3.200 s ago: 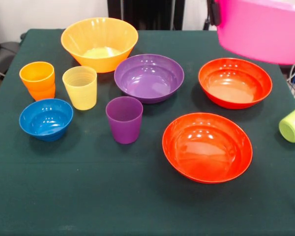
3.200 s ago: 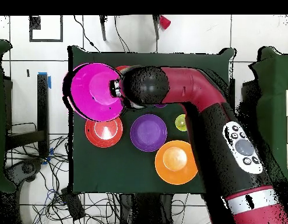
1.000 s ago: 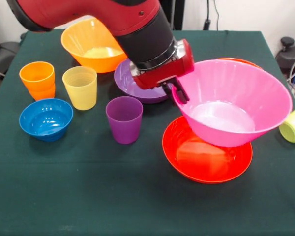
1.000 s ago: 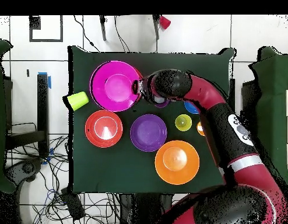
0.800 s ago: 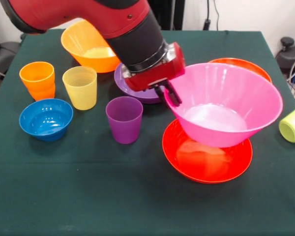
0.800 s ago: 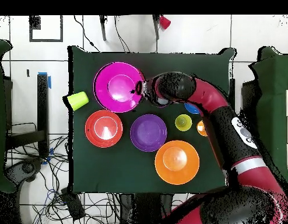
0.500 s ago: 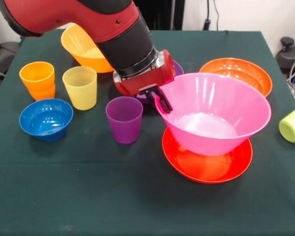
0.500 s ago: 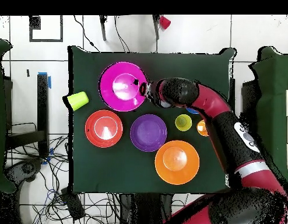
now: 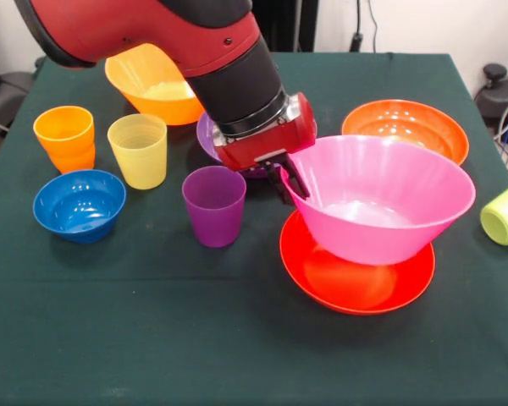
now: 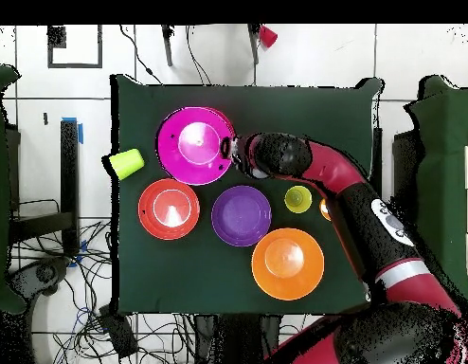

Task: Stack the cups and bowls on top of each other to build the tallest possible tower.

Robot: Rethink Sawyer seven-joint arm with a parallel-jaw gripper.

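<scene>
My gripper (image 9: 286,182) is shut on the left rim of the large pink bowl (image 9: 381,199). The pink bowl sits low inside the near red-orange bowl (image 9: 356,292); I cannot tell whether it rests on it. In the overhead view the pink bowl (image 10: 196,144) covers that red-orange bowl, with the gripper (image 10: 233,152) at its rim. The second red-orange bowl (image 9: 405,127) stands behind. The purple cup (image 9: 213,203), yellow cup (image 9: 138,148), orange cup (image 9: 65,135) and blue bowl (image 9: 79,203) stand to the left. The purple bowl (image 9: 204,135) is mostly hidden by my arm.
The yellow-orange bowl (image 9: 157,85) stands at the far left behind my arm. A lime green cup (image 9: 506,211) lies on its side at the table's right edge. In the overhead view cables lie on the floor around the table (image 10: 181,284).
The pink bowl has come down and a little left, into the near red-orange bowl. The far red-orange bowl now shows partly behind it.
</scene>
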